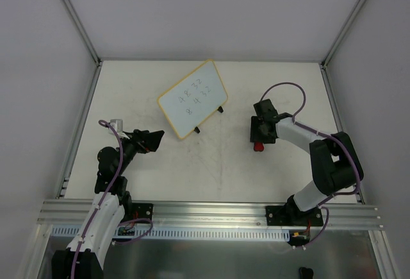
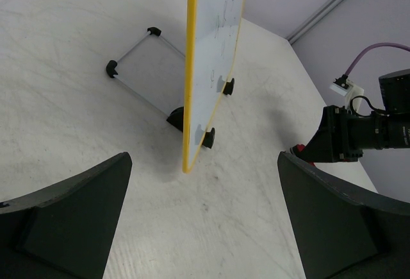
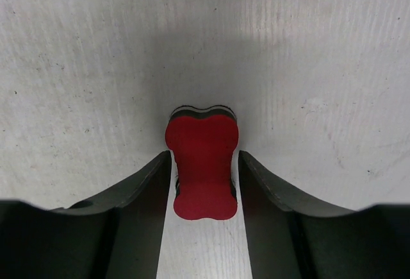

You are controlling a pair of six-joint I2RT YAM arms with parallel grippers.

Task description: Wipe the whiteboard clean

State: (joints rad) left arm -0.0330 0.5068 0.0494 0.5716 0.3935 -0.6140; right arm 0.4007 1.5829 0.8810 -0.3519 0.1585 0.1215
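**Board's up, eraser's in the claw: who holds the board?**

So I'm standing by the rig. The whiteboard [image 1: 192, 99] sits in the upper middle of the top view, turned at an angle and propped up on the table [image 1: 224, 176]. It rests on two little black feet with a thin wire stand behind it. Dark digits are on its face, so nothing's wiped yet.

The right gripper [image 3: 204, 163] is down at the table, right of centre in the top view and well apart from the board. Its fingers look pressed against both sides of the red eraser [image 3: 202, 163], right at the narrow waist. I'd call that a pinch, though I can't tell if the eraser is off the table.

The left gripper [image 1: 152, 139] is just left of the board's lower corner, spread wide and holding nothing. In its wrist view the board's yellow edge is dead ahead between the fingers.

My guess on handling:
- **The board:** it looks light and stiff with a slick face, and that skinny stand won't resist much. Push the eraser on it and I bet it skids or tips backward.
- **Where to grab:** the left one should clamp the yellow frame at that near corner, off the writing.
- **Pressure:** gentle strokes only.
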